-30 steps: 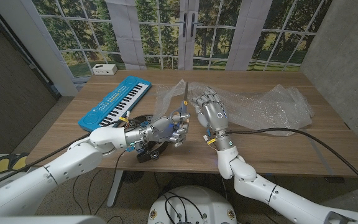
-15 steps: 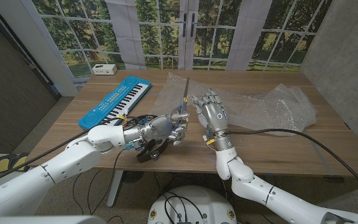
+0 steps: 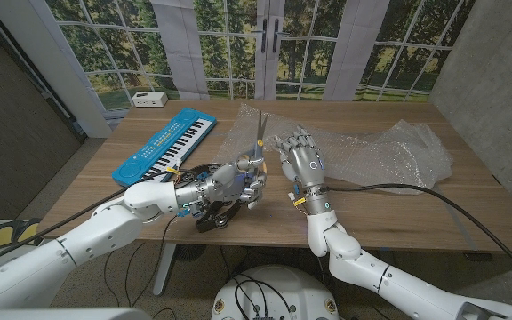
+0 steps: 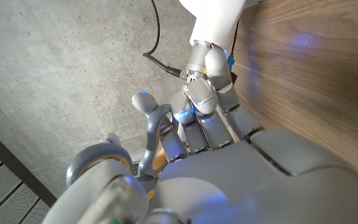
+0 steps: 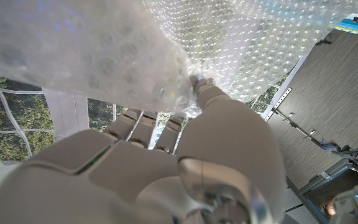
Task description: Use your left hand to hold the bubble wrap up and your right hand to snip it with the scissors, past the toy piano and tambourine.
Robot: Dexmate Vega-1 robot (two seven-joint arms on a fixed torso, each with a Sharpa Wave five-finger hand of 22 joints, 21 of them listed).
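As the entries are ranked from largest to smallest, the following are recorded:

Table (image 3: 398,209): wooden; all items but the scissors are borne on it.
Bubble wrap (image 3: 389,151): spread over the table's right half; its near left edge is lifted off the table by the right hand.
Toy piano (image 3: 163,145): blue, laid on the table's left side, close to the wrap.
Tambourine (image 3: 210,216): dark, partly hidden under the left forearm.
Right hand (image 3: 302,160): raised, fingers up; the wrap (image 5: 104,56) is pinched at the thumb.
Left hand (image 3: 238,182): fingers are curled around the scissors' handles.
Scissors (image 3: 260,133): blades are held upright, just beside the lifted wrap.
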